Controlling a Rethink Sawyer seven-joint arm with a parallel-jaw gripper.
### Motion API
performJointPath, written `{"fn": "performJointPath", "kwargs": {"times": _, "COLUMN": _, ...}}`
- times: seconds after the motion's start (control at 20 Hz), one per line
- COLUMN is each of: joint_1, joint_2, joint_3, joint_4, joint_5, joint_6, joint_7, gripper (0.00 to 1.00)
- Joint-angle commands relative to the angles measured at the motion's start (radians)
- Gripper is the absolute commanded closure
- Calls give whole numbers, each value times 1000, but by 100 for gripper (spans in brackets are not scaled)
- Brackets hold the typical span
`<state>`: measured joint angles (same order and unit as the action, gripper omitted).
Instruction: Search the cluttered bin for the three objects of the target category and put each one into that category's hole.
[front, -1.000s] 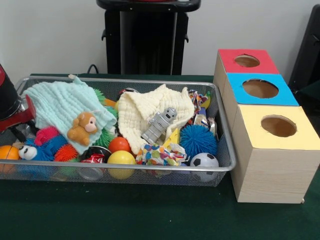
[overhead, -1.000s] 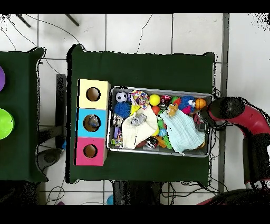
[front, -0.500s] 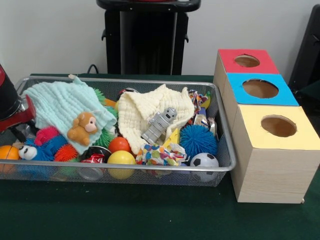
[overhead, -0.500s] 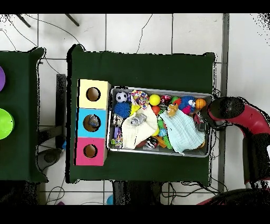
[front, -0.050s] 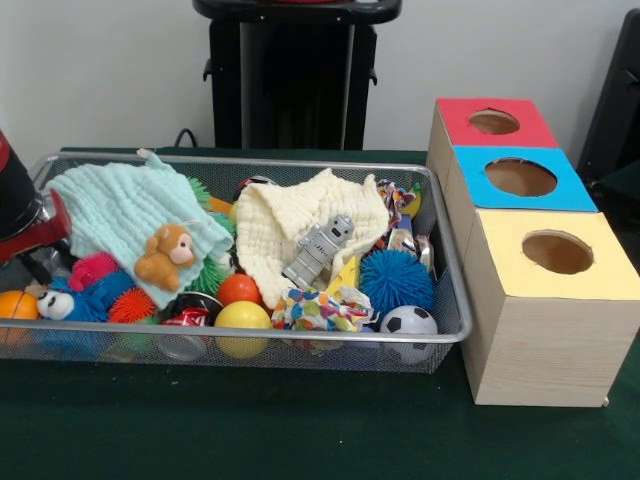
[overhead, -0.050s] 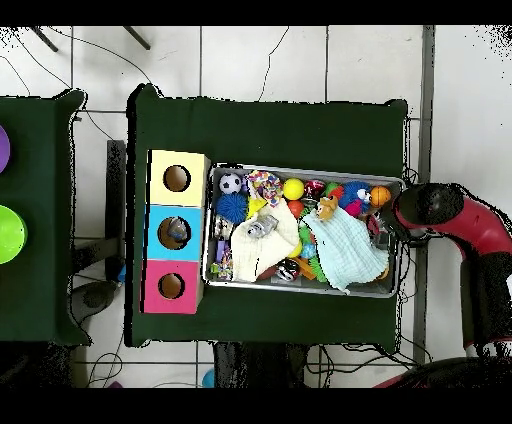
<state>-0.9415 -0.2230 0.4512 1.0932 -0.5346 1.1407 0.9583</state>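
A wire mesh bin (front, -0.050s: 250, 338) holds mixed clutter: a mint cloth (front, -0.050s: 125, 215), a cream cloth (front, -0.050s: 290, 225), a grey robot figure (front, -0.050s: 318, 250), a small toy monkey (front, -0.050s: 165, 257), a blue spiky ball (front, -0.050s: 395, 282), a soccer ball (front, -0.050s: 408, 325), a yellow ball (front, -0.050s: 242, 322) and an orange ball (front, -0.050s: 238, 289). Beside the bin stand three wooden boxes with round holes: red top (front, -0.050s: 495, 122), blue top (front, -0.050s: 520, 178), yellow top (front, -0.050s: 555, 255). My gripper (front, -0.050s: 35, 262) is low at the bin's left end, mostly cut off by the picture's edge. From overhead the gripper (overhead, -0.050s: 383, 228) sits at the bin's right end.
A blue plush (front, -0.050s: 85, 295), another orange ball (front, -0.050s: 17, 305), a patterned cloth (front, -0.050s: 320, 308) and a crushed can (front, -0.050s: 185, 315) lie along the bin's front. Something grey shows inside the blue box's hole (overhead, -0.050s: 173, 233). Green cloth (front, -0.050s: 300, 430) covers the table.
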Motion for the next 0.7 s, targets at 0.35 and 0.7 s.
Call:
{"fn": "performJointPath", "kwargs": {"times": 0.35, "joint_1": 76, "joint_2": -8, "joint_3": 33, "joint_4": 21, "joint_5": -30, "joint_6": 55, "joint_7": -163, "gripper": 100}}
{"fn": "performJointPath", "kwargs": {"times": 0.7, "joint_1": 125, "joint_2": -75, "joint_3": 18, "joint_4": 73, "joint_5": -9, "joint_6": 14, "joint_7": -45, "gripper": 100}}
